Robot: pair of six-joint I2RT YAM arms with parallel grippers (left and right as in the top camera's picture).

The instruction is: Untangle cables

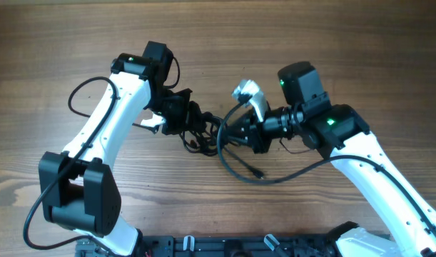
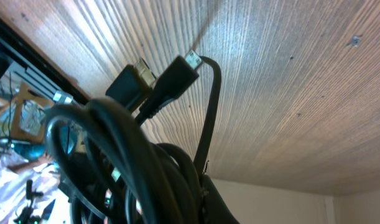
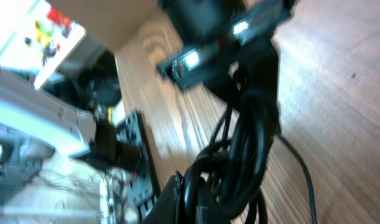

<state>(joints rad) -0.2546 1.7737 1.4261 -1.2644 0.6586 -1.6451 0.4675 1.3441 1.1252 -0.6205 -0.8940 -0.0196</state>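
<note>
Black cables (image 1: 205, 137) are being held in a tangle over the wooden surface (image 1: 360, 43), pinched by the closed left end effector (image 1: 188, 120) and the closed right end effector (image 1: 230, 133). If they're being yanked straight apart, that tangle's probably just being cinched tighter.

The cables (image 1: 202, 134) are black, their plugs (image 2: 191, 59) tipped with silver. The bench (image 1: 360, 43) is brown wood with fine, streaky grain. The left arm (image 1: 114, 118) and right arm (image 1: 378, 175) are white with black joints and green lights.
</note>
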